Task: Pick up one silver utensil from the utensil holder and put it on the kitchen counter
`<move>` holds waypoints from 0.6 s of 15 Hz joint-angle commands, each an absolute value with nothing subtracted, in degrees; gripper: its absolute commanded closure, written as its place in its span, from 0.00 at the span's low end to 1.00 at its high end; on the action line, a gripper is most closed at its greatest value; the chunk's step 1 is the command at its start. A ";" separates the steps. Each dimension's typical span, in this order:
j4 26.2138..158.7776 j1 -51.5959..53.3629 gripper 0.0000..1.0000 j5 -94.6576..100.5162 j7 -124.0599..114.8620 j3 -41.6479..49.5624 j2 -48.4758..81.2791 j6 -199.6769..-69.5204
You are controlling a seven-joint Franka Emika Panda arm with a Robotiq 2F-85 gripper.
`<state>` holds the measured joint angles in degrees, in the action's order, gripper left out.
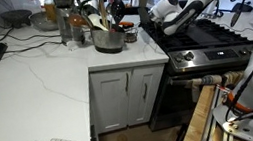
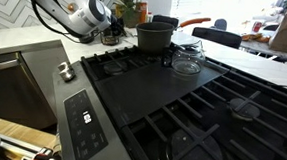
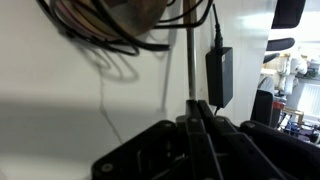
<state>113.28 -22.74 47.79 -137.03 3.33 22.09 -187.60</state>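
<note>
Probably light, stiff and slick: the utensil is a thin silver rod, best pinched mid-handle so it won't swivel. Tool looks clenched on one end of it in the wrist view, the rod sticking out over the white counter. Holder sits at the counter's edge by the stove.

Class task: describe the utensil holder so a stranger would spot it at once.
Start at the white counter beside the black stove. At the counter's edge nearest the stove stands the utensil holder, utensils sticking up. It is a squat, wide grey metal pot, unlike the tall glass jars beside it.
</note>
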 commanded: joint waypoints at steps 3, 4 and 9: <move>113.11 -23.20 0.99 40.26 -131.36 2.08 26.25 -195.74; 113.40 -23.43 0.99 39.26 -129.82 1.50 26.69 -196.66; 112.63 -25.29 0.99 40.09 -129.94 -0.15 29.38 -199.50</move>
<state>113.88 -23.09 39.18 -129.76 1.18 27.28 -197.12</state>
